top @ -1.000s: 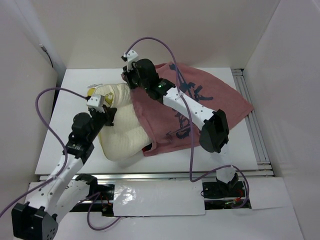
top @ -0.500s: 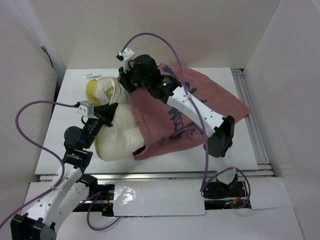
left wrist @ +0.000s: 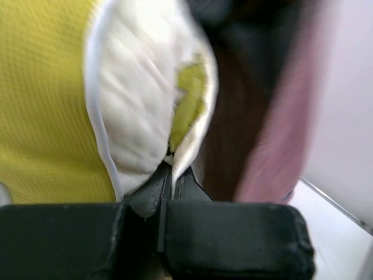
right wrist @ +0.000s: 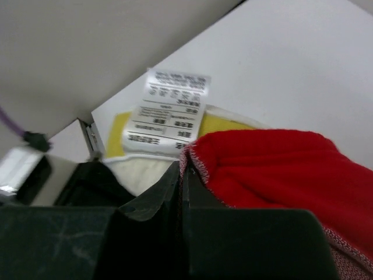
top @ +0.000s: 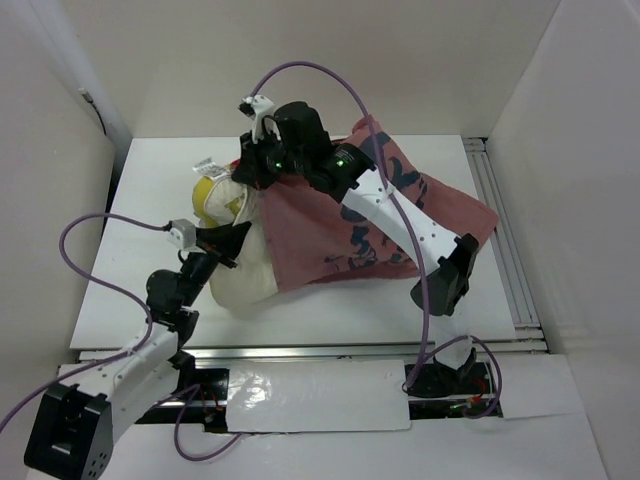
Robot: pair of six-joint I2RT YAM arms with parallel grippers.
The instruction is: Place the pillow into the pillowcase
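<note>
Top: found the pillow (top: 238, 275) on the left part of the table (top: 150, 190), its 3 o'clock side covered by the pillowcase (top: 390, 215). Left wrist: saw left gripper (left wrist: 169, 182) pinched tight on pillow's edge. Right wrist: saw right gripper (right wrist: 182, 175) clamped on pillowcase hem.

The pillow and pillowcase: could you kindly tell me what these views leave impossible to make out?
- Top external: how deep the pillow reaches inside the pillowcase; cloth and the right arm cover it.
- Left wrist: blur smears the dark area behind the pillow; the opening's edge cannot be traced.
- Right wrist: print on the label is too small to read; the right pincer hides what lies below.
</note>
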